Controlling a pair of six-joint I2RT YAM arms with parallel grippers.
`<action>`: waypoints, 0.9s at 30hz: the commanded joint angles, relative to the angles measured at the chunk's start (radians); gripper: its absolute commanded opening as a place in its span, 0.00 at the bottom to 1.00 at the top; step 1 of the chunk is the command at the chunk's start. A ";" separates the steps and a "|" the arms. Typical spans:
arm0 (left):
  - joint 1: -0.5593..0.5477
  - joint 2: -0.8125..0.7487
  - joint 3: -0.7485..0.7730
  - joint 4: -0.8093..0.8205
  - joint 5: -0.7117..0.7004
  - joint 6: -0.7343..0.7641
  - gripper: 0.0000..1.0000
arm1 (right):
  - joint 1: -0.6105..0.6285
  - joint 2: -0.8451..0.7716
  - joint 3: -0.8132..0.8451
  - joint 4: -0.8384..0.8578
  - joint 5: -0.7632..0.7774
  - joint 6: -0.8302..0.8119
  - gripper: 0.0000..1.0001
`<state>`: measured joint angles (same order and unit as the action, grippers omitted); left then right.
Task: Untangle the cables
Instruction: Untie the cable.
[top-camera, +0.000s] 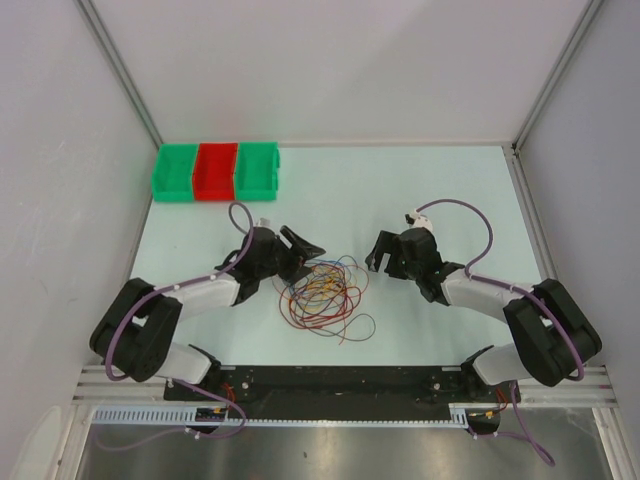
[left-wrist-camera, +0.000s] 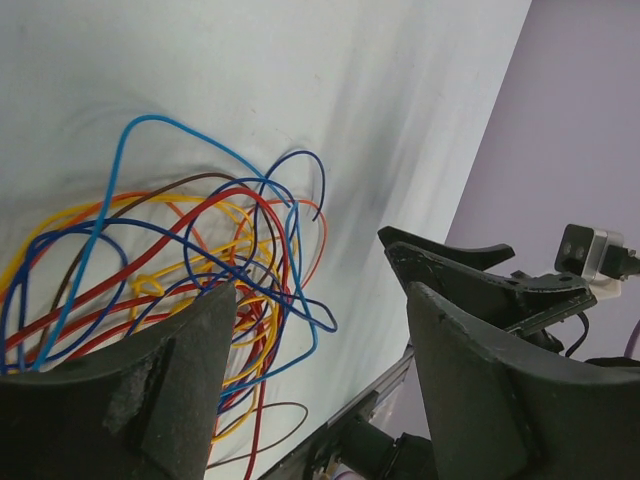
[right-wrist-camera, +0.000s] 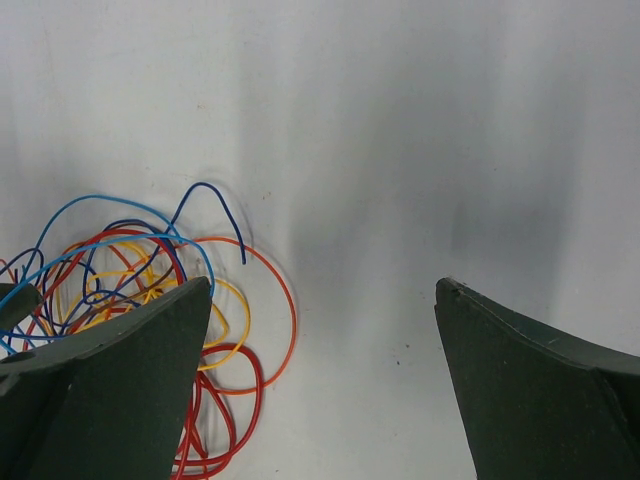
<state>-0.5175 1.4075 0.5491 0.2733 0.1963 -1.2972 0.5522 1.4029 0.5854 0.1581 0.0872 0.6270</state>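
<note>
The cables (top-camera: 322, 295) lie in one loose tangle of red, orange, yellow, blue and brown loops on the pale table, between the two arms. My left gripper (top-camera: 303, 256) hovers at the tangle's upper left edge and is open. In the left wrist view the cables (left-wrist-camera: 200, 240) run behind the left finger (left-wrist-camera: 170, 390), and nothing sits between the fingertips of the left gripper (left-wrist-camera: 320, 300). My right gripper (top-camera: 378, 254) stands open to the right of the tangle, apart from it. In the right wrist view the cables (right-wrist-camera: 150, 270) lie beside its left finger, and the right gripper (right-wrist-camera: 320, 290) spans bare table.
A row of bins, green, red and green (top-camera: 215, 172), stands at the back left by the wall. White walls close off the table on three sides. A black rail (top-camera: 330, 382) runs along the near edge between the arm bases.
</note>
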 joint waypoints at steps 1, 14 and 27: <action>-0.030 0.028 0.064 0.055 -0.021 -0.030 0.72 | -0.003 0.015 -0.006 0.049 -0.009 -0.016 0.99; -0.039 0.019 0.149 -0.118 -0.142 0.038 0.17 | -0.002 0.019 -0.006 0.052 -0.017 -0.020 0.98; -0.039 0.012 0.180 -0.169 -0.161 0.070 0.20 | -0.003 0.018 -0.006 0.049 -0.014 -0.021 0.98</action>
<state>-0.5499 1.4525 0.6910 0.1143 0.0498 -1.2415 0.5514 1.4151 0.5850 0.1711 0.0700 0.6170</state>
